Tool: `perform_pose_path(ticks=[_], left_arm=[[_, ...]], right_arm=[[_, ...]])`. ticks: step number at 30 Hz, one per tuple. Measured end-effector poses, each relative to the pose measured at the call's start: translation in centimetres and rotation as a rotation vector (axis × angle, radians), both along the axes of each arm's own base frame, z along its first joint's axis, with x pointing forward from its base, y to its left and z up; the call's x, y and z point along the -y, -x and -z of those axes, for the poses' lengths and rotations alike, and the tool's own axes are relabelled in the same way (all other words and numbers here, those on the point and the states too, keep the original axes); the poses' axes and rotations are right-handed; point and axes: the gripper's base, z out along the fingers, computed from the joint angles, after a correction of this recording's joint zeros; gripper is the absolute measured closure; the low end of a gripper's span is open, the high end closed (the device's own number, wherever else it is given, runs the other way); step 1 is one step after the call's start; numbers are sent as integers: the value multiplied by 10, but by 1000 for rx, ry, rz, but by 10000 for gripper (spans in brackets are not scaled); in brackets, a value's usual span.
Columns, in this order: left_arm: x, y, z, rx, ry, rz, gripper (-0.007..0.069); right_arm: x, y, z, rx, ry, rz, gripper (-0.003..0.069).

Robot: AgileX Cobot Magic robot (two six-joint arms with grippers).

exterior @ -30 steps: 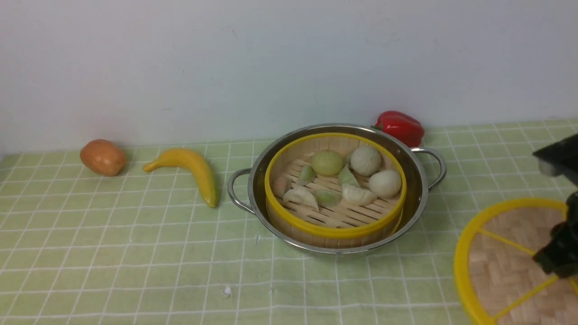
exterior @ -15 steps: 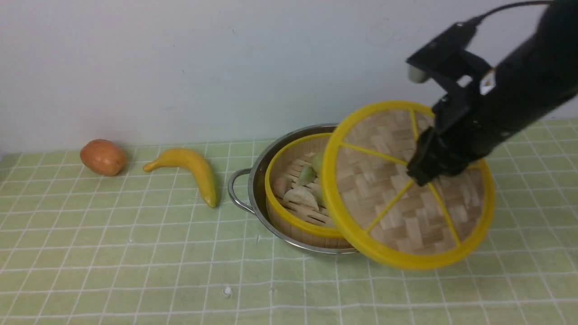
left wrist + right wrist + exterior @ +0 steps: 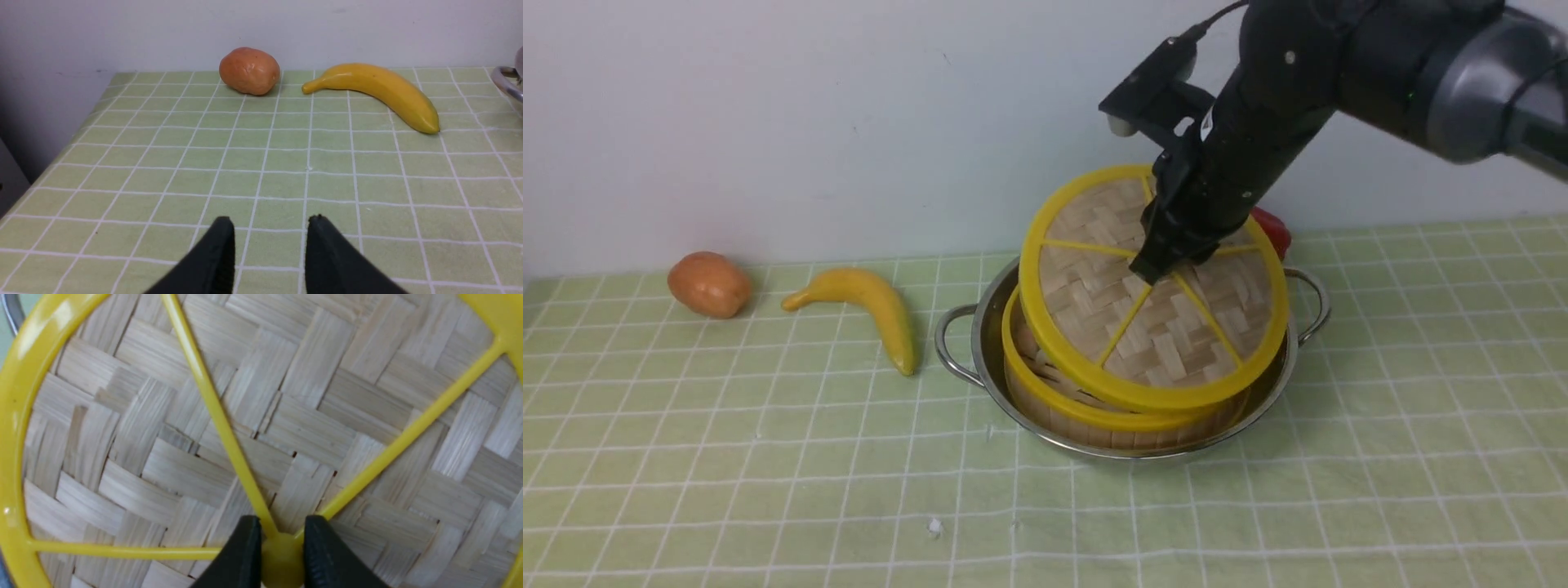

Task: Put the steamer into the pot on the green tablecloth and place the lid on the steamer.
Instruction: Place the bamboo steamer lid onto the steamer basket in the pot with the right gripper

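Woven bamboo lid (image 3: 1143, 343) has yellow rim, spokes, knob.

Pot (image 3: 985, 336) shiny steel; lid (image 3: 1168, 343) woven bamboo w/ glossy plastic rim.

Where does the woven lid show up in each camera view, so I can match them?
Front view: lid at centre, over the steamer, its knob in the right gripper.
Left wrist view: not in it.
Right wrist view: lid fills the picture.
Shared landmark: the pot, its handle at the left wrist picture's edge.
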Motion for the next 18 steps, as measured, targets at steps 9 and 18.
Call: perform_pose_path(ticks=[9,18], left_arm=[[0,0,0,0,-1,0,382],[0,0,0,0,-2,0,382]], right_arm=[[-4,-2,7,-21,-8,-10,512],[-10,-6,13,-8,-55,-30,512]])
